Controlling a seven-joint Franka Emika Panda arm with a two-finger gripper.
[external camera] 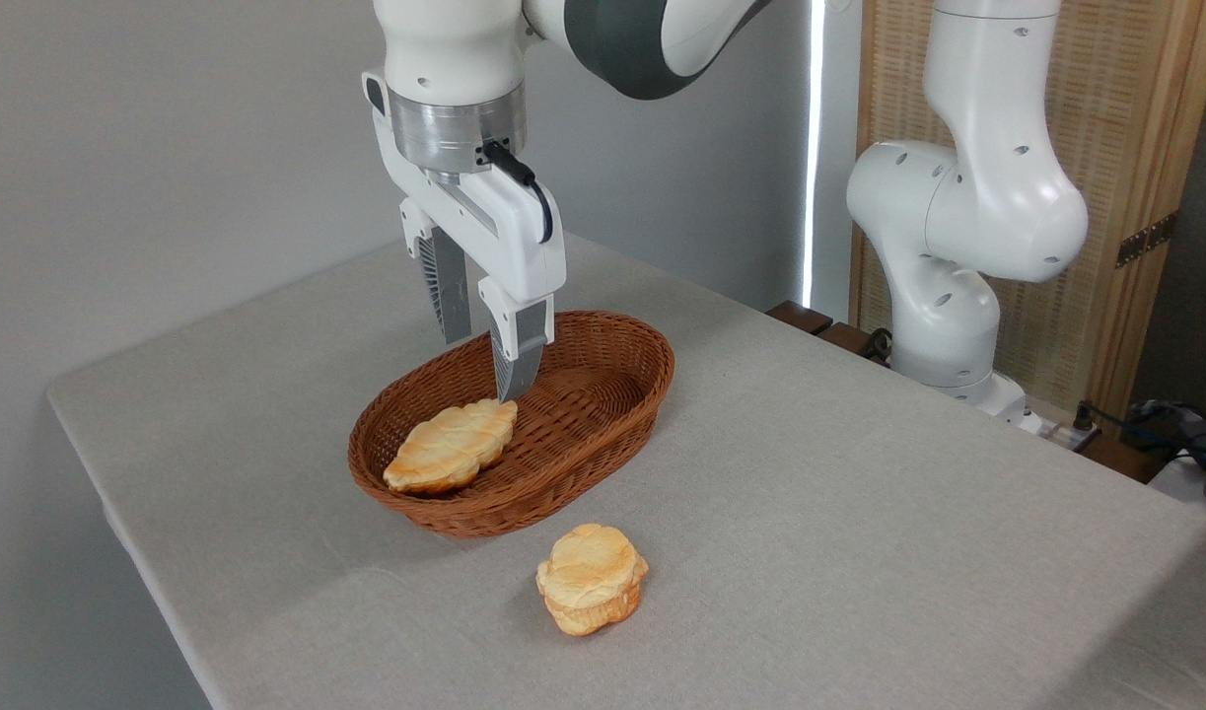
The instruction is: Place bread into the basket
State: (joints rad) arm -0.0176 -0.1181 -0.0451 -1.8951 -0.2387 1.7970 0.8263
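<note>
The bread (452, 446), a golden braided loaf, lies inside the reddish-brown wicker basket (603, 419), at its near-left end, resting against the wall. My gripper (484, 355) hangs open well above the loaf's far end, fingers pointing down over the basket. Both fingertips are well above the loaf, and nothing is held between the fingers.
A small round layered bun (591, 578) sits on the grey tablecloth in front of the basket. The arm's white base (943, 325) stands at the table's far right edge. The table's left edge drops off well away from the basket.
</note>
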